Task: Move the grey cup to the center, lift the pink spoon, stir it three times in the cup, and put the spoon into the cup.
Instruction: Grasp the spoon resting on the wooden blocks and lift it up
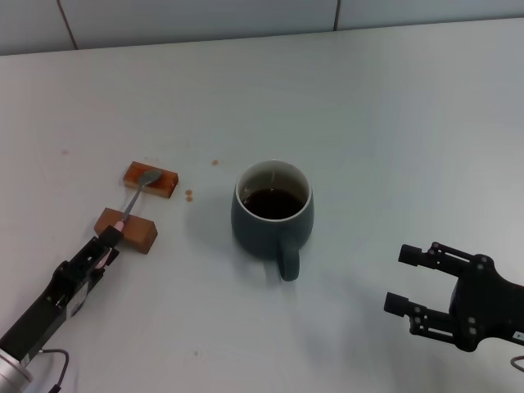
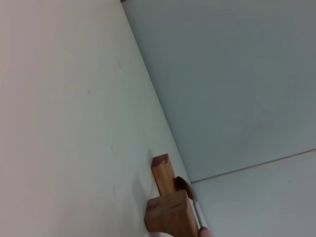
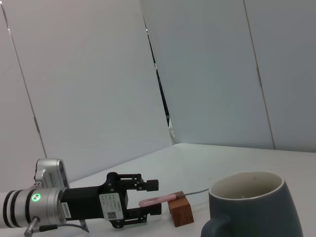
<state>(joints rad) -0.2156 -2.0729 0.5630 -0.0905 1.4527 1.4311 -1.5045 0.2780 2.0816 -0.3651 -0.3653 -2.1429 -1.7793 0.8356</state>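
The grey cup (image 1: pixel 271 214) stands near the table's middle with dark liquid in it, its handle toward me; it also shows in the right wrist view (image 3: pixel 254 207). The pink spoon (image 1: pixel 135 199) lies across two brown blocks at the left, its bowl on the far block. My left gripper (image 1: pixel 108 245) is open, with its fingers on either side of the pink handle's end (image 3: pixel 155 200), just in front of the near block. The spoon's neck (image 2: pixel 199 216) shows in the left wrist view. My right gripper (image 1: pixel 403 290) is open and empty, near the front right of the cup.
The far block (image 1: pixel 151 179) and the near block (image 1: pixel 129 229) hold the spoon off the table. Small brown spots (image 1: pixel 189 195) lie between the blocks and the cup. A tiled wall runs along the table's far edge (image 1: pixel 262 37).
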